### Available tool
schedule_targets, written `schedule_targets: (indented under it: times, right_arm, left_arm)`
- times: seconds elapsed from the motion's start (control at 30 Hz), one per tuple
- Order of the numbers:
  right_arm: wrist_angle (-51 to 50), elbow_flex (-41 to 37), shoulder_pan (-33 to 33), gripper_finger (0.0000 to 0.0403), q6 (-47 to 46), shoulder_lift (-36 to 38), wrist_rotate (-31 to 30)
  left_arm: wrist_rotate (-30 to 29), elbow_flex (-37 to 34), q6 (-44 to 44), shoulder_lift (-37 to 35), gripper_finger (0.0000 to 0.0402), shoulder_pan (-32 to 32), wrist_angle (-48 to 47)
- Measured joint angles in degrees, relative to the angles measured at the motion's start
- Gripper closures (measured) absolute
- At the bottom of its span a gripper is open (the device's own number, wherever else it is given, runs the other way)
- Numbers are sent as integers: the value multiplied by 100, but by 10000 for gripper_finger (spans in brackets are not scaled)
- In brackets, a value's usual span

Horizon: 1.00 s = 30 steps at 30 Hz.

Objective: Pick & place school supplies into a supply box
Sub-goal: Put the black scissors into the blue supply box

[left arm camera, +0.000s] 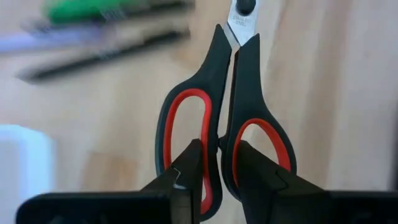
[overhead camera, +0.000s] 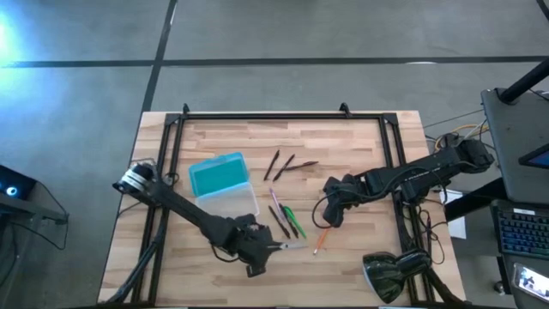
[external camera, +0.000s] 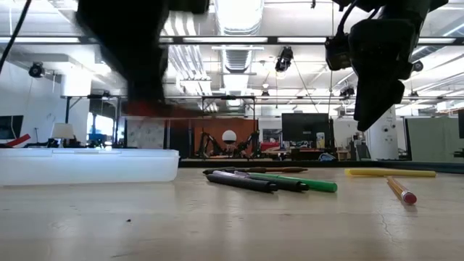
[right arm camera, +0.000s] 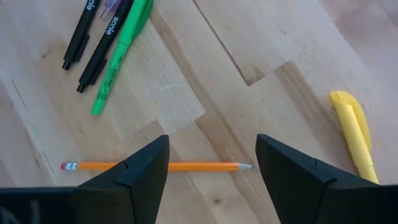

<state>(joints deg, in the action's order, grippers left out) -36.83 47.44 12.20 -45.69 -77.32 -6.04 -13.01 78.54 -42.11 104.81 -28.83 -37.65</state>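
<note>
Clearly the red-handled scissors (left arm camera: 227,118) are the item in hand: the left gripper (left arm camera: 219,171) has its fingers pinched on the two inner handle bars where the loops meet, blades pointing away from the wrist. In the high view the left gripper (overhead camera: 255,245) sits near the bench's front edge, at about 5 o'clock from the supply box (overhead camera: 225,189), with the scissor blades (overhead camera: 292,246) poking out toward 3 o'clock.

The hold looks narrow and sits far back on the handles, so the long blade end could swing or droop once lifted. The smooth plastic could also slide between the fingers if the squeeze is light. A tilted pair of scissors might catch the tray wall on the way in, or land half across the rim. Any swing toward 1 o'clock could also knock the green marker (overhead camera: 294,220) and dark pens (overhead camera: 279,221) lying just beside them.

The right gripper (right arm camera: 211,165) hangs with its fingers spread wide above the orange pencil (right arm camera: 155,166), holding nothing; the yellow stick (right arm camera: 354,130) lies off to one side. If both arms head to the box together, they may crowd each other.

The supply box lies open at about 10 o'clock from the bench (overhead camera: 360,142) centre, turquoise lid (overhead camera: 216,174) folded back at 12 o'clock of the whitish tray (overhead camera: 232,204). The tray appears empty from above, and the low view shows only its translucent wall (external camera: 87,165).
</note>
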Motion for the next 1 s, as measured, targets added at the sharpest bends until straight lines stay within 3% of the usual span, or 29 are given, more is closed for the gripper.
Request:
schedule_targets:
  times: [0.17,0.3,0.37,0.47,0.63,0.8,1.0]
  right_arm:
    - [42,0,-20,175,297,0,-15]
    - [186,0,-116,175,574,0,-13]
    - [271,0,-208,175,710,0,-2]
    - [406,0,-391,175,982,0,15]
    - [530,2,-728,175,1533,0,55]
    - [570,2,-1031,175,1896,0,153]
    - [755,2,-1292,175,1938,0,454]
  left_arm:
    - [-650,469,-672,-419,346,-15,-1646]
    - [-910,358,-2394,-911,346,-11,-3640]
    - [-845,1,-3305,-1188,346,23,-3967]
    - [-652,-784,-4303,-1851,346,36,-3353]
    - [-241,-2103,-4751,-2432,346,25,-1987]
    - [248,-2688,-4664,-2407,346,25,-1902]
    - [239,-3144,-4692,-2401,346,27,-1461]
